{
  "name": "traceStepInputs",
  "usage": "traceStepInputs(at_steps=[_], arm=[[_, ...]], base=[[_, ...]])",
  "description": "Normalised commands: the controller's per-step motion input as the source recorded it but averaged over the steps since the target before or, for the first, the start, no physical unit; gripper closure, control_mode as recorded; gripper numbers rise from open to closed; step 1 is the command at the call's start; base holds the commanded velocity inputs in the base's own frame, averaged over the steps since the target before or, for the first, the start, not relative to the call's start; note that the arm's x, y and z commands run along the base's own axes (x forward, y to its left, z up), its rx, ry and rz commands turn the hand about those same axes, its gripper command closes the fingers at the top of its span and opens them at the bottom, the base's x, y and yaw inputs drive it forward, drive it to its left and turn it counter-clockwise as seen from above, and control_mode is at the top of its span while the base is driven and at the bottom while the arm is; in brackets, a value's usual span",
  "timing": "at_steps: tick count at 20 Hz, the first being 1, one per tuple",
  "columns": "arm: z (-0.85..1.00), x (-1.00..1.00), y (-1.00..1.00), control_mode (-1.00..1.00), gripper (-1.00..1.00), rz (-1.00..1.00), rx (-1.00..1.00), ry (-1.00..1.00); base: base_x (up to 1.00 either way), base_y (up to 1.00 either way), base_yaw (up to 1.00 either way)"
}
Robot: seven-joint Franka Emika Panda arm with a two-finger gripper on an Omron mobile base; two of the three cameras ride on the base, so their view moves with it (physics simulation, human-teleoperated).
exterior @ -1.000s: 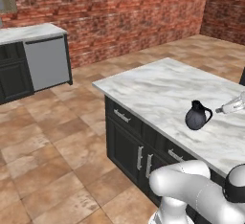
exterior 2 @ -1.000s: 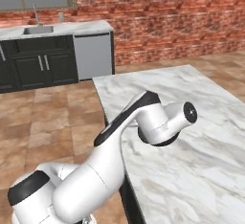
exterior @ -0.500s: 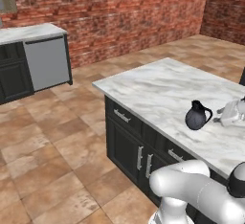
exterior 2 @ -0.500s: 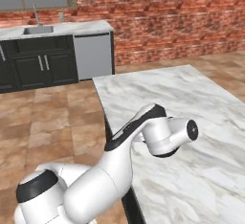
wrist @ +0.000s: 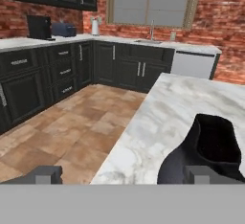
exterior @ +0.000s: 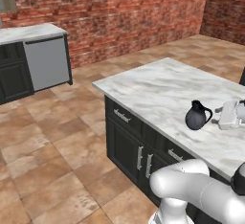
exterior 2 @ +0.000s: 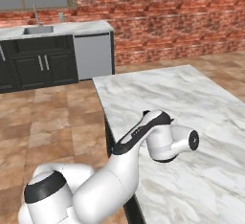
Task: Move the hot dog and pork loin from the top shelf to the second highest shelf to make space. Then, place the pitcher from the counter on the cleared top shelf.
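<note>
In the left base view, the dark pitcher (exterior: pixel 196 115) is standing upright right of centre on the marble worktop (exterior: pixel 158 86), the wide-open, empty pincer (exterior: pixel 228 115) hovering just beside it at the right edge. The pincer should probably be straddling the pitcher's body squarely before closing.

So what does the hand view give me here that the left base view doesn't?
Hand view: the sink under a window, and the pitcher's open mouth beyond the right fingertip. Left base view: the pitcher whole, handle toward the open gripper beside it. Both share the marble island counter and the dishwasher.
</note>
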Motion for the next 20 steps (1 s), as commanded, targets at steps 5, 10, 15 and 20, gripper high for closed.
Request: traceStepInputs(at_steps=[5, 10, 15, 20], arm=[[0.0, 0.17, -0.25, -1.0, -1.0, 0.0, 0.0, 0.0], [0.0, 0.23, -0.23, -1.0, -1.0, 0.0, 0.02, 0.0], [0.0, 0.3, -0.17, -1.0, -1.0, 0.0, 0.07, 0.0], [0.0, 0.3, -0.12, -1.0, -1.0, 0.0, 0.14, 0.01]], base=[[0.0, 0.0, 0.0], [0.0, 0.0, 0.0], [0.0, 0.0, 0.0], [0.0, 0.0, 0.0]])
